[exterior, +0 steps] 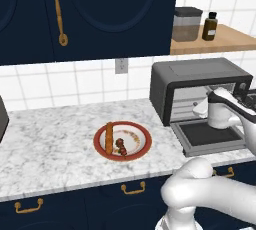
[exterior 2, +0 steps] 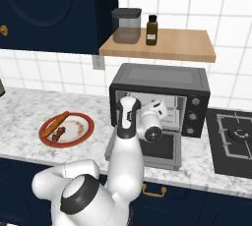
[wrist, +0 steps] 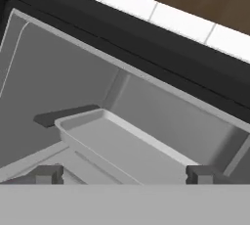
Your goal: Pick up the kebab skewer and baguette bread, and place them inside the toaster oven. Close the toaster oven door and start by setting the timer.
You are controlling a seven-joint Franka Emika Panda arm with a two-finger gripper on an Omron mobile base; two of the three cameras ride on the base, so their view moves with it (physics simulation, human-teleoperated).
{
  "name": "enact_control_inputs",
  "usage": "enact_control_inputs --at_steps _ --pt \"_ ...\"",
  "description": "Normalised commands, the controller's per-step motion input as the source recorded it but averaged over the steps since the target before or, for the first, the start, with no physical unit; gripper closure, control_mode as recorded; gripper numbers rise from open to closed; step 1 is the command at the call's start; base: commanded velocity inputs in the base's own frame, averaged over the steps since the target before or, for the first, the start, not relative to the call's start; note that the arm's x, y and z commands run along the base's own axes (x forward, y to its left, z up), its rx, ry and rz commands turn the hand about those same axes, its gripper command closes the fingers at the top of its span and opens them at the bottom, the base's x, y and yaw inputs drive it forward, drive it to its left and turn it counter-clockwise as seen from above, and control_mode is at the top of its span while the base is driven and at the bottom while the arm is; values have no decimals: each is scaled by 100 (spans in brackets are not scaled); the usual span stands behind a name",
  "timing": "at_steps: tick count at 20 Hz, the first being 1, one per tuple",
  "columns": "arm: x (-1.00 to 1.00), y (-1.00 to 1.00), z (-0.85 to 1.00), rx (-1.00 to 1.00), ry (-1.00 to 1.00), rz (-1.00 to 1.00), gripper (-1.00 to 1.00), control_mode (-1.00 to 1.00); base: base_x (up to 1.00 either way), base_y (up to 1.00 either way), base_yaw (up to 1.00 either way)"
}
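Note:
The baguette bread (exterior: 108, 138) (exterior 2: 55, 124) and the kebab skewer (exterior: 120, 146) (exterior 2: 59, 133) lie side by side on a red-rimmed plate (exterior: 148, 143) (exterior 2: 89, 123) on the marble counter. To the plate's right stands the toaster oven (exterior: 195, 71) (exterior 2: 157, 77). The toaster oven door (exterior: 207, 135) (exterior 2: 170, 147) is dropped open and lies flat. My gripper (exterior: 199, 108) (exterior 2: 162, 106) (wrist: 124, 175) hovers above the door at the oven's mouth, pointing inside. It is open and holds nothing. In the hand view a grey tray (wrist: 122, 146) sits inside the oven, beyond the fingertips (wrist: 49, 174).
The oven's knob column (exterior 2: 194, 117) is on its right side. A wooden shelf (exterior 2: 182, 45) above the oven carries a canister (exterior 2: 126, 25) and a brown bottle (exterior 2: 151, 30). Dark upper cabinets (exterior: 100, 14) hang over the counter. A stovetop (exterior 2: 236, 136) lies right of the oven.

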Motion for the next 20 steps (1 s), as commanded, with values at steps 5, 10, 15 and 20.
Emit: enact_control_inputs --at_steps 5,10,15,20 --pt "41 -11 -27 -1 0 0 -100 -100 0 0 0" --pt "36 -14 -26 -1 0 0 -100 -100 0 0 0" --pt "34 -12 -25 0 0 0 -100 -100 0 0 0" --pt "43 -13 -12 -3 0 0 -100 -100 0 0 0"
